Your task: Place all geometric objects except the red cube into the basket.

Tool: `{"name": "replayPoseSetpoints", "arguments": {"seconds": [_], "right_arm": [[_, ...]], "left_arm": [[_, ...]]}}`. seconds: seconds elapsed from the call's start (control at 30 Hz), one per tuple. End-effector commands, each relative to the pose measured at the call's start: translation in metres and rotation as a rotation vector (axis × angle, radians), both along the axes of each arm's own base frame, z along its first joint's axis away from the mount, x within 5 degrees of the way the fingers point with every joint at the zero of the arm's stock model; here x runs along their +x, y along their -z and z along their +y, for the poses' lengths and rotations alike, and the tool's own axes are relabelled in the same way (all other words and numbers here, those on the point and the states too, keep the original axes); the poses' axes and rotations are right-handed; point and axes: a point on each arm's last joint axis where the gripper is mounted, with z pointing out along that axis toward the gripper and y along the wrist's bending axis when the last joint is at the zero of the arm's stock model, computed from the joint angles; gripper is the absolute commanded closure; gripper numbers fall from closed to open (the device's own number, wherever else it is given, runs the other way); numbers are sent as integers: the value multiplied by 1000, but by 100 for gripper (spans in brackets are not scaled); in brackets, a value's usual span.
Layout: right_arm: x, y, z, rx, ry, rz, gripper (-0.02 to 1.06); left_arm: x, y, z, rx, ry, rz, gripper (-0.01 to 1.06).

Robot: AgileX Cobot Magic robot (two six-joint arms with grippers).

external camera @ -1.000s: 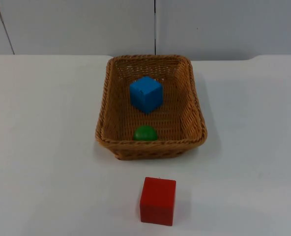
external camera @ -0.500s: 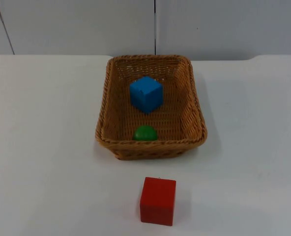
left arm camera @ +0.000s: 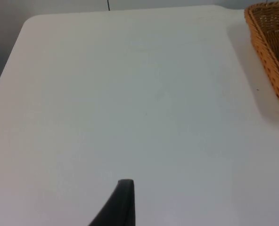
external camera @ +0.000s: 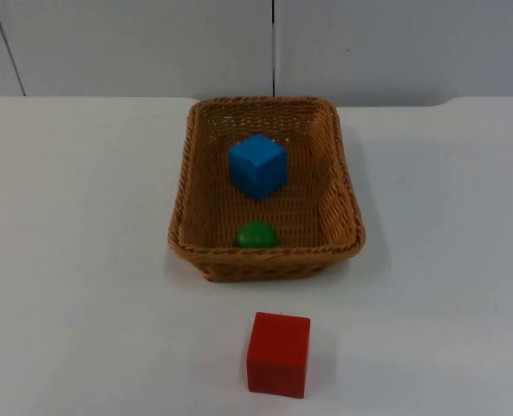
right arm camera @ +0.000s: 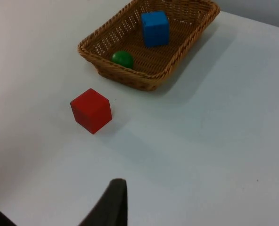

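A woven wicker basket (external camera: 184,178) stands mid-table with a blue cube (external camera: 257,165) toward its far end and a green ball (external camera: 256,234) against its near wall. The red cube (external camera: 278,354) sits on the white table just in front of the basket. My right gripper (right arm camera: 112,202) hovers over bare table, well back from the red cube (right arm camera: 91,110), the basket (right arm camera: 130,80), the blue cube (right arm camera: 155,28) and the green ball (right arm camera: 122,59). My left gripper (left arm camera: 123,202) waits over bare table, far from the basket's corner (left arm camera: 266,52).
White table spreads wide on both sides of the basket. The grey partition wall (external camera: 274,48) closes off the table's far edge behind the basket.
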Motion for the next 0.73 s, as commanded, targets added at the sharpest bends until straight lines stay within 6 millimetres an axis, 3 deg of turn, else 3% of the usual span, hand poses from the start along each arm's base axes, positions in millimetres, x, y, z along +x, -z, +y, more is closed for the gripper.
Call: {"name": "replayPoseSetpoints", "arguments": {"seconds": [0.0,0.2,0.7], "right_arm": [[0,0,0,4,-4,-6,-1],[0,0,0,6,52,-4,-1],[-2,0,3,7,498,-9,-1]], "left_arm": [[1,1,-1,-9,4,-9,0],[1,1,-1,-9,4,-9,0],[1,1,-1,-6,3,-9,0]]}}
